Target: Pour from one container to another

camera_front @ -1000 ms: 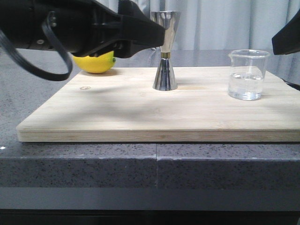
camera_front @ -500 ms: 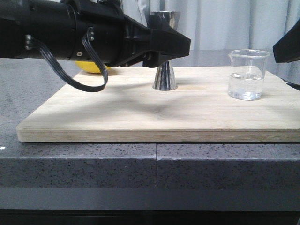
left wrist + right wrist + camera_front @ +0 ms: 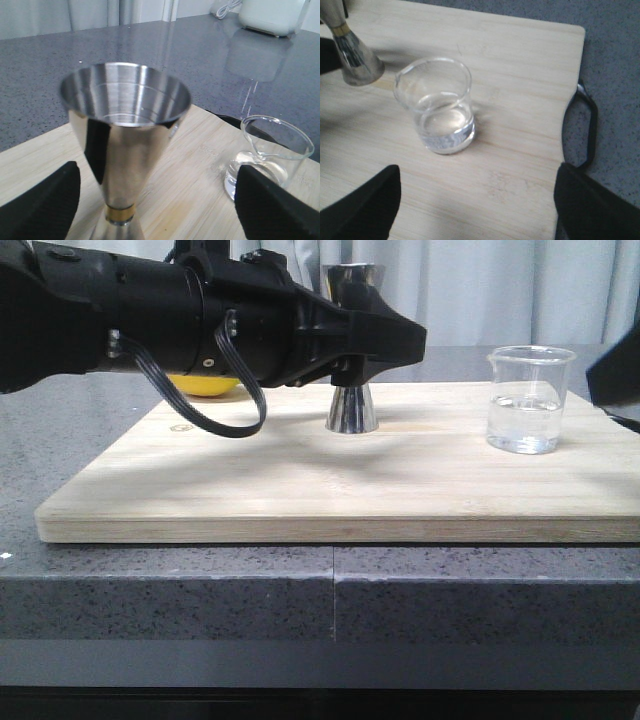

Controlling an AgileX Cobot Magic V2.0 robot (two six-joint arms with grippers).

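The steel jigger [image 3: 351, 410] stands upright at the middle back of the bamboo board [image 3: 300, 490]. My left gripper [image 3: 400, 340] is open at the height of its waist. In the left wrist view the jigger [image 3: 125, 130] stands between the wide-apart fingers of that gripper [image 3: 157, 210], touching neither. The clear glass beaker [image 3: 528, 400], partly filled with clear liquid, stands on the board's right side. My right gripper [image 3: 477, 205] hovers open a short way from the beaker [image 3: 437, 110], with nothing between its fingers. In the front view only a dark edge of that gripper [image 3: 615, 375] shows.
A yellow lemon [image 3: 205, 387] lies at the board's back left, mostly hidden behind my left arm. The board has a black handle [image 3: 585, 125] on its right edge. A white appliance [image 3: 270, 15] sits far back on the grey counter [image 3: 200, 590].
My left arm has moved right and forward, bringing its open fingers level with the jigger's waist. The right gripper has sunk slightly at the right edge. Jigger and beaker have not moved.
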